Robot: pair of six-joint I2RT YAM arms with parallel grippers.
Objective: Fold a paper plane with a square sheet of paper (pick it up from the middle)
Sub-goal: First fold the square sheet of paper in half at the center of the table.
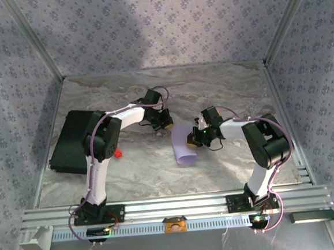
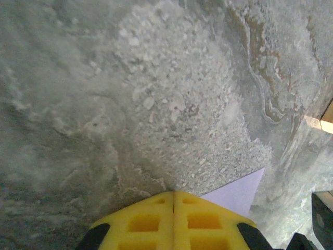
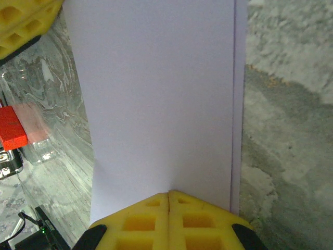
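The right hand (image 3: pixel 169 200) is seen closed. Its yellow fingertips meet at the near edge of the sheet of paper (image 3: pixel 161 94), which stretches straight ahead of it on the desk (image 3: pixel 291 156), doubled over on itself. Whether the sheet is pinched between the tips or only pressed beneath them cannot be told. The left hand (image 2: pixel 173 200) is likewise closed. One corner of the sheet pokes out just to the right of its fingertips, and no grip on it can be confirmed.

The main risk is judged to be a crooked fold. Along the right side of the sheet, as viewed from the right hand, a thin strip of the lower layer shows beyond the upper layer, so the edges are not matched. If the crease is pressed in now, the skew would be carried into every later fold and a lopsided plane would result.

A second risk is slipping. The desk looks smooth, and one layer could be shifted over the other by a sideways drag of either closed hand. The corner beside the left hand could also be snagged and crumpled if that hand is moved across it.
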